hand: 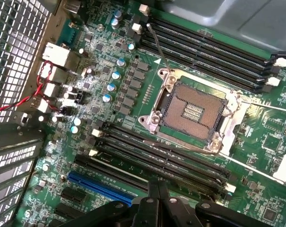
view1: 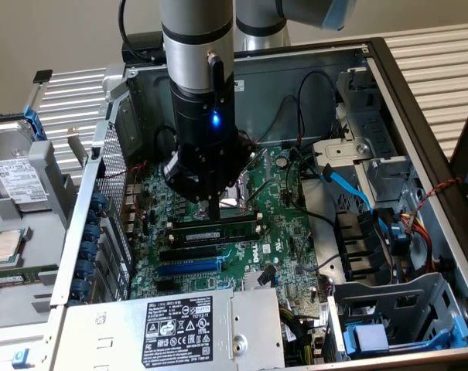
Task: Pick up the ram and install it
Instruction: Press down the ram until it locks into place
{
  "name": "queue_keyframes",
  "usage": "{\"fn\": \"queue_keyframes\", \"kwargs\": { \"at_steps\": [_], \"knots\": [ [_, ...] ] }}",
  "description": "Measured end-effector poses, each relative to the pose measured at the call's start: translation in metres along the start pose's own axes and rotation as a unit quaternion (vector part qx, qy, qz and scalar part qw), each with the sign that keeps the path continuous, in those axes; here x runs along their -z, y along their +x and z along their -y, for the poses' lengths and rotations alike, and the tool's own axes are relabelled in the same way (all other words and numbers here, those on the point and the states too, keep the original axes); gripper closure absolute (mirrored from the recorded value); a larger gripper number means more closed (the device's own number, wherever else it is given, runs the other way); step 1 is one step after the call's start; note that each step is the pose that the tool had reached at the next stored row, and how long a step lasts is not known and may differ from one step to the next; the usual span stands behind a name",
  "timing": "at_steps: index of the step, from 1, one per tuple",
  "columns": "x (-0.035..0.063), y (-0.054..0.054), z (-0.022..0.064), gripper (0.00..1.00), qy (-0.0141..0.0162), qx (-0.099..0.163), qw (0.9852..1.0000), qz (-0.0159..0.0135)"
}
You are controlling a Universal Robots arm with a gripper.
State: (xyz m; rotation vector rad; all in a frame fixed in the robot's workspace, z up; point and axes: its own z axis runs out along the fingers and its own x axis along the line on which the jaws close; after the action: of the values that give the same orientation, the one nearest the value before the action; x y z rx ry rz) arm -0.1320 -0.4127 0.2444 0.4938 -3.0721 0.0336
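The ram (view1: 218, 229), a long green stick with black chips, lies along one of the black memory slots (view1: 214, 239) just in front of the CPU socket (view1: 237, 197). My gripper (view1: 206, 207) hangs over about the middle of the stick, close above it; I cannot tell whether they touch. In the wrist view the gripper (hand: 154, 189) has its two dark fingers pressed together, shut with nothing between them, above the row of memory slots (hand: 171, 156). From there I cannot pick out the ram among the slots.
The motherboard lies in an open case. A blue expansion slot (view1: 189, 267) runs beside the memory slots, the power supply (view1: 179, 325) sits at the front, and a drive cage (view1: 357, 147) with a blue cable (view1: 346, 185) and wires stands on the exterior view's right. A second slot bank (hand: 209, 56) flanks the open socket (hand: 195, 111).
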Motion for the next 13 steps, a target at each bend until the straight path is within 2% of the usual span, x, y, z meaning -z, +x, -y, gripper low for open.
{"fn": "queue_keyframes", "kwargs": {
  "at_steps": [4, 8, 13],
  "knots": [
    [0.0, 0.0, 0.0, 0.89, -0.0009, -0.028, 0.9996, -0.0005],
    [0.0, 0.0, 0.0, 0.89, -0.0017, -0.054, 0.9985, -0.0009],
    [0.0, 0.0005, 0.0015, 0.89, -0.0024, -0.074, 0.9972, -0.0012]
  ]
}}
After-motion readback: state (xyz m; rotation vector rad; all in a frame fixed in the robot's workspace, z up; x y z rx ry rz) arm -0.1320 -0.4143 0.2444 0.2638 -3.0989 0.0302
